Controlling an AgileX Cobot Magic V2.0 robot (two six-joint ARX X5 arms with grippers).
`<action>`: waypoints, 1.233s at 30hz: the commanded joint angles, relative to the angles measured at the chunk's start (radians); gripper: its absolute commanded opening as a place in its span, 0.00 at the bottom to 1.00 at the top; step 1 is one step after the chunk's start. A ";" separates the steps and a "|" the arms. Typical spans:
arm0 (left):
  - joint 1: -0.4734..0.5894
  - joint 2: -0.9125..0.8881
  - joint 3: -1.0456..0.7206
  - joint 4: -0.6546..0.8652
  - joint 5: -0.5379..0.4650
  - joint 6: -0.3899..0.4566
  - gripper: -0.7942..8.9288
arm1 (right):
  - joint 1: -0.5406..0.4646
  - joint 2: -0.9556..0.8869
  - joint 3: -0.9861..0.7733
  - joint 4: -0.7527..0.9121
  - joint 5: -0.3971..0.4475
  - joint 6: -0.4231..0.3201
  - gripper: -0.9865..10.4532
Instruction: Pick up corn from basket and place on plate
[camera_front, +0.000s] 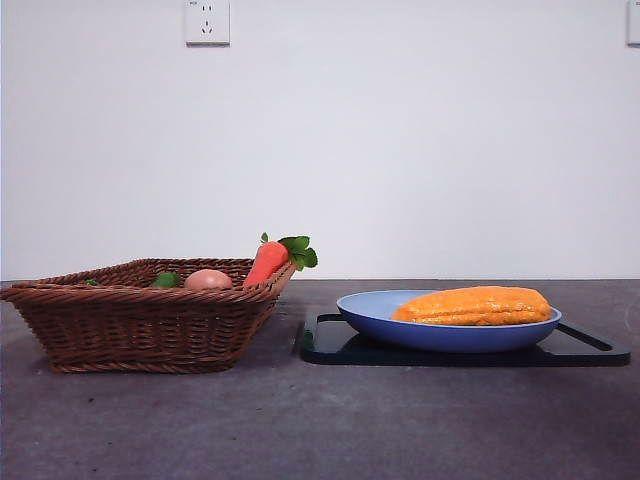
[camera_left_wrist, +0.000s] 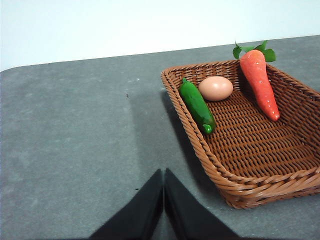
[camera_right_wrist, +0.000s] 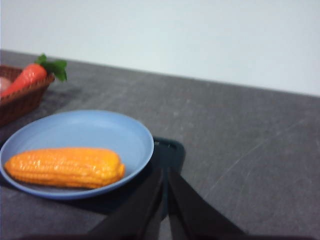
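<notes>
The orange-yellow corn (camera_front: 474, 305) (camera_right_wrist: 64, 167) lies on its side on the light-blue plate (camera_front: 372, 312) (camera_right_wrist: 100, 130). The dark-brown wicker basket (camera_front: 140, 325) (camera_left_wrist: 260, 155) stands left of the plate. My right gripper (camera_right_wrist: 165, 172) is shut with nothing in it, beside the plate's rim and clear of the corn. My left gripper (camera_left_wrist: 163, 172) is shut and holds nothing, over bare table beside the basket's outer wall. Neither arm shows in the front view.
In the basket lie a red-orange carrot (camera_left_wrist: 260, 82) (camera_front: 266, 262) with green leaves, a tan egg (camera_left_wrist: 215, 88) (camera_front: 208, 280) and a green cucumber (camera_left_wrist: 197, 106). A flat black tray (camera_front: 590, 350) (camera_right_wrist: 170, 152) sits under the plate. A grey tabletop (camera_front: 320, 430) and a white wall lie behind.
</notes>
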 joint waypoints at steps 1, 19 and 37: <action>0.002 -0.002 -0.024 -0.014 -0.001 -0.005 0.09 | 0.001 -0.003 -0.006 -0.011 0.004 0.008 0.09; 0.002 -0.002 -0.024 -0.014 -0.001 -0.005 0.09 | 0.001 -0.003 -0.006 -0.014 0.003 0.008 0.09; 0.002 -0.002 -0.024 -0.014 -0.001 -0.005 0.09 | 0.001 -0.003 -0.006 -0.014 0.003 0.008 0.09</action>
